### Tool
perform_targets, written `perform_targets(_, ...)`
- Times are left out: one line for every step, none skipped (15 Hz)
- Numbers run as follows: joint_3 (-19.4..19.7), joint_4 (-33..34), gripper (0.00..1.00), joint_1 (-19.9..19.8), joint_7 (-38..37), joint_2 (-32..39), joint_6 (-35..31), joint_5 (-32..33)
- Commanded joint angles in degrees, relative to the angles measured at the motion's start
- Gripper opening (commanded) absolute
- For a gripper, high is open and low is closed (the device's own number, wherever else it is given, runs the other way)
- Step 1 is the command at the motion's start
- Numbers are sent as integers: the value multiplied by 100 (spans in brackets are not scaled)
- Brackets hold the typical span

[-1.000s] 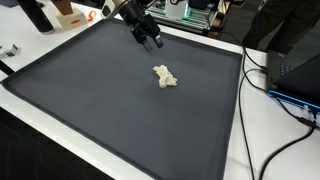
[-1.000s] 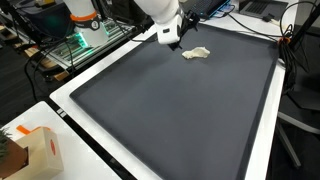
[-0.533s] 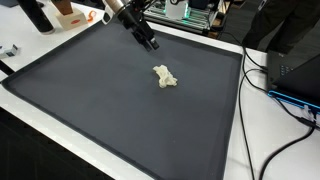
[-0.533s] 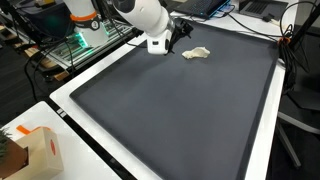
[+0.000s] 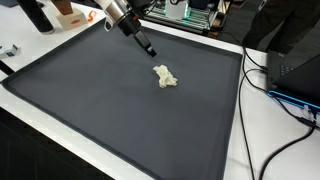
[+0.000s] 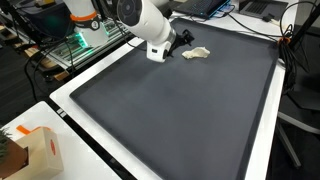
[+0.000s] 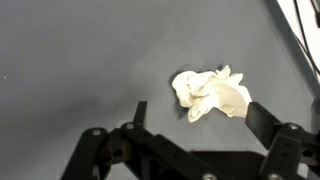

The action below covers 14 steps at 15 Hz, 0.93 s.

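Where it lies crumpled toward one edge of the mat (image 5: pixel 80 110), the cloth (image 5: pixel 166 76) is pale and untouched. Gripper (image 5: pixel 150 50): just beside it, above the mat, fingers (image 7: pixel 139 112) apart, empty. Arm (image 6: pixel 140 18): slanting down, wrist tilted toward the cloth.
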State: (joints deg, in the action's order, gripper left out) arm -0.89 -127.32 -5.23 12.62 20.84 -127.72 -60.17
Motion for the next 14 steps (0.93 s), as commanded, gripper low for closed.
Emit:
perform_targets(130,352,100,116,-714,275,171,212)
perform_targets(141,459,100,139,-949,345,199,311)
perform_targets(152,548,100,163,-1172,402,202,398)
perform_targets(165,663,100,202,-1410,465,209,526)
perform_targets(174,782,100,228,-1623,527,237,645)
perform_targets(197,882,100,277,-1884,586,222,802)
perform_targets(217,1011,100,324,-2146,652,238,975)
perform_targets(233,1129,100,364,-2395,714,255,1138)
perform_targets(244,1254,100,403,-2629,780,275,1297)
perform_targets(253,1394,100,443,-2872,858,324,1464)
perform_targets(248,1521,100,466,-3050,926,373,1588)
perform_targets(254,1670,100,506,-3278,1005,424,1739)
perform_targets(261,1816,100,541,-3492,1083,489,1885)
perform_targets(271,1971,100,587,-3719,1170,535,2046)
